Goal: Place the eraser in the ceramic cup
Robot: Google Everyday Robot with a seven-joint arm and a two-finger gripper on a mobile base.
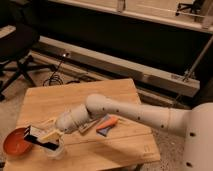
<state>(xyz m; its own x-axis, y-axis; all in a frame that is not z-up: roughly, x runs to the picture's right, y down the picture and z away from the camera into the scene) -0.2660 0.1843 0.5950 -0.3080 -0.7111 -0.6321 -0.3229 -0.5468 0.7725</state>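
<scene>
My gripper [49, 135] is at the table's front left, at the end of the white arm that reaches in from the right. It is shut on the eraser [41, 139], a flat black block with a white top face, held about level. The eraser sits just over the rim of the small white ceramic cup [56, 152], which stands near the front edge. The cup's upper part is partly hidden by the eraser and the fingers.
An orange-red bowl [16, 143] sits just left of the cup at the table's corner. An orange-and-blue tool [107, 124] and a pale labelled object [88, 127] lie under the arm mid-table. The wooden table [75, 97] ends close in front. An office chair [17, 47] stands far left.
</scene>
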